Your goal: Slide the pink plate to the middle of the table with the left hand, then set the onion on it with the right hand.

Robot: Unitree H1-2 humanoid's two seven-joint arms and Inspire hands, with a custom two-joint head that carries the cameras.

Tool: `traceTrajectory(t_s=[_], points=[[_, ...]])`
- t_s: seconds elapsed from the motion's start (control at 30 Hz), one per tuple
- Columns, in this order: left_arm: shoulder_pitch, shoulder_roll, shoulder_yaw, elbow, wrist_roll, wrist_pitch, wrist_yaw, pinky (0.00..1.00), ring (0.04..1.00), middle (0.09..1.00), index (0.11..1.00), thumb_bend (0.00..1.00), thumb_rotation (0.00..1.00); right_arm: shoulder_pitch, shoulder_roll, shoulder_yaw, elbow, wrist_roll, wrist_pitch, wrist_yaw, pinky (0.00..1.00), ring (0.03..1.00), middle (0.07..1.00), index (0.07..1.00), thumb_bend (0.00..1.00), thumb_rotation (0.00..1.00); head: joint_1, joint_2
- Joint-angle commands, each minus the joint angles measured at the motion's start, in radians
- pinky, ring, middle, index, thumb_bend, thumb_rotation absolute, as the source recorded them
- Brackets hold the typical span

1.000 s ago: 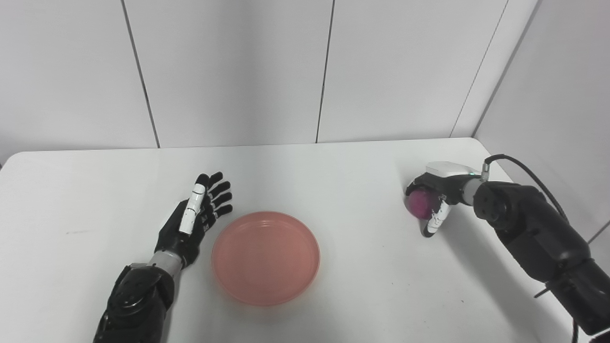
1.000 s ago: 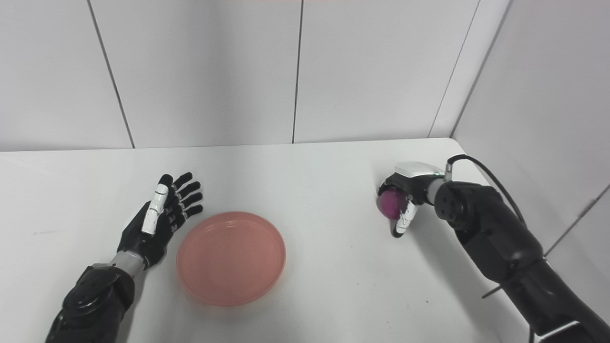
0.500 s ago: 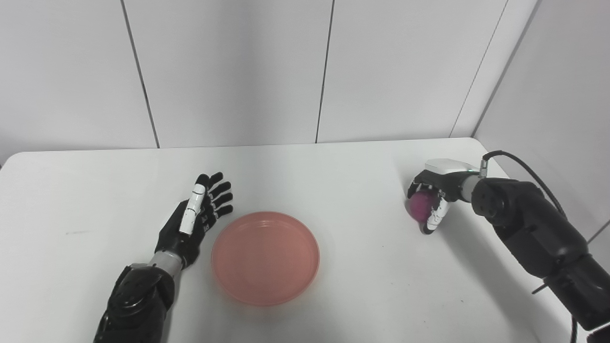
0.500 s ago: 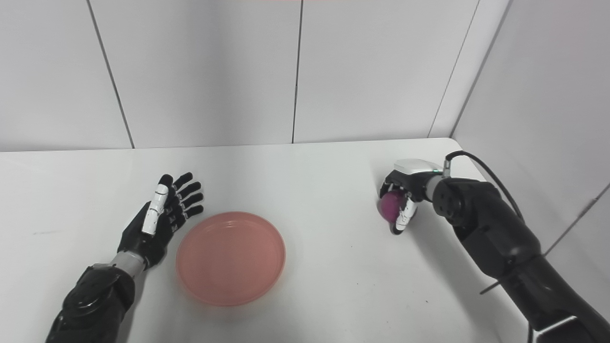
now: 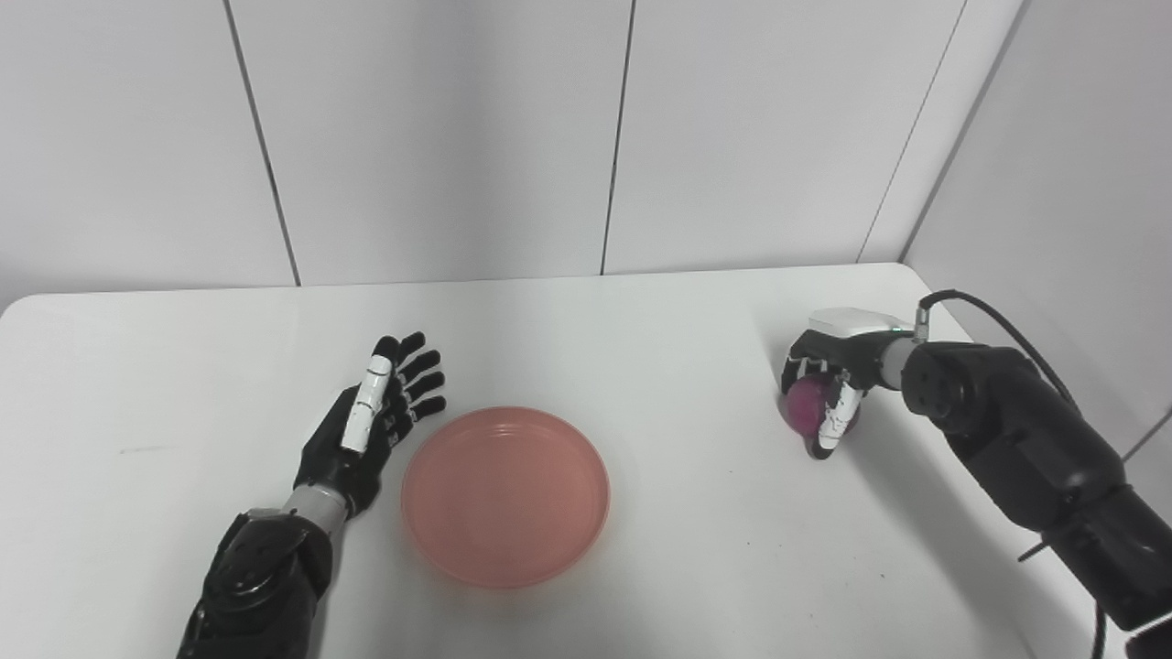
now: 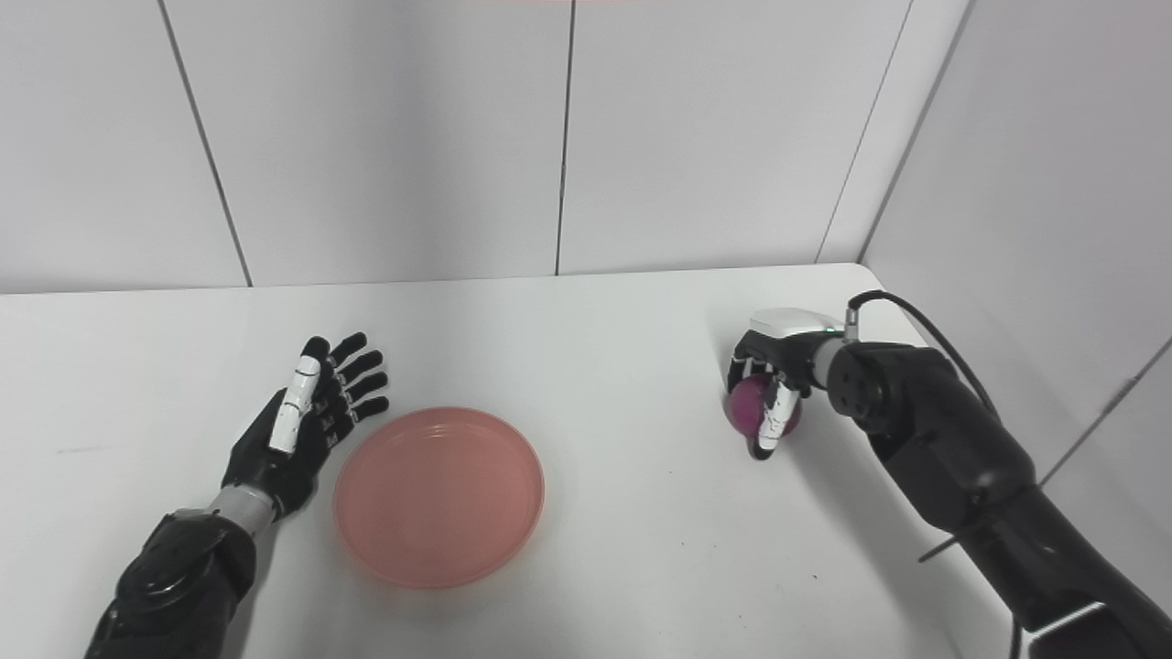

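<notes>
The pink plate (image 5: 505, 495) was found near the middle of the table (image 5: 641, 320), so the sliding step was judged done. The left hand (image 5: 371, 426) lay just beside the plate's rim at about 9 o'clock, its fingers (image 5: 417, 380) spread and holding nothing. At 3 o'clock from the plate, well apart, the onion (image 5: 807, 409) was wrapped by the curled fingers of the right hand (image 5: 829, 384), low over the table. Lifting, carrying and placing on the plate were judged not yet done.

Bright, even overhead light, soft faint shadows, slightly soft focus
</notes>
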Motion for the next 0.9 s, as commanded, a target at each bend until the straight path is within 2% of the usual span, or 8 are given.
traceTrajectory(t_s=[0.0,0.5,0.87], points=[[0.080,-0.007,-0.021,0.073,0.010,0.105,-0.006,0.84,0.898,0.915,0.907,0.69,0.94,-0.032,-0.027,-0.005,-0.002,0.001,-0.016,0.008,0.28,0.361,0.482,0.500,0.53,0.00,0.001,0.000],[0.074,-0.009,-0.017,0.086,0.012,0.103,-0.004,0.84,0.902,0.919,0.908,0.68,0.95,-0.061,-0.036,-0.005,-0.004,0.031,-0.035,0.037,0.26,0.364,0.483,0.491,0.53,0.00,0.001,-0.002],[0.071,-0.014,-0.018,0.090,0.012,0.101,-0.003,0.82,0.893,0.913,0.905,0.68,0.94,-0.123,-0.043,-0.001,-0.117,0.032,-0.033,0.095,0.28,0.373,0.452,0.529,0.52,0.00,0.001,0.001]])
